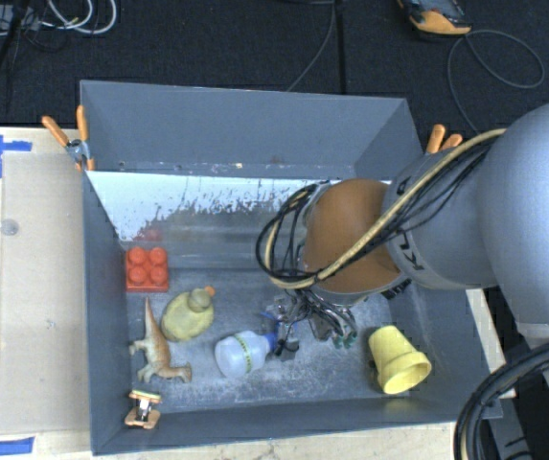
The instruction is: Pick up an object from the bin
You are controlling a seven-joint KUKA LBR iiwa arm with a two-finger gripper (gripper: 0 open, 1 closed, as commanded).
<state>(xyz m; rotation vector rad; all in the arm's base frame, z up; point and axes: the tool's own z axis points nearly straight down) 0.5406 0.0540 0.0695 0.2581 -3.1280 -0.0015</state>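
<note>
Jaws: open or shut, cannot tell; lost among dark parts and cables beneath the orange wrist cover [346, 233]. Nothing seen held there. Gripper [305, 326] down low, close to the floor of the grey metal bin [245, 142], right of centre.

Just beside it, toward the view's left: a small pale translucent plastic bottle with a blue cap [242, 354], lying on its side, cap end nearest the gripper. Touching or merely close, cannot tell.

Further left: a yellow-green squash-shaped soft toy [188, 316], a tan plastic dinosaur figure [159, 353], a red studded building block [148, 268] toward the back, a small orange-and-white toy [142, 410] in the front corner. On the gripper's other side, well apart from the bottle: a yellow plastic cup [397, 359], tipped over.

Judged to be the descent step, with no grasp made yet. Likeliest candidate: the bottle, being nearest. Next move, by that reading: shifting left to centre over the bottle's body, closing across its narrow width rather than along its length, squeezing gently against rolling, then lifting straight up clear of the neighbouring toys.
</note>
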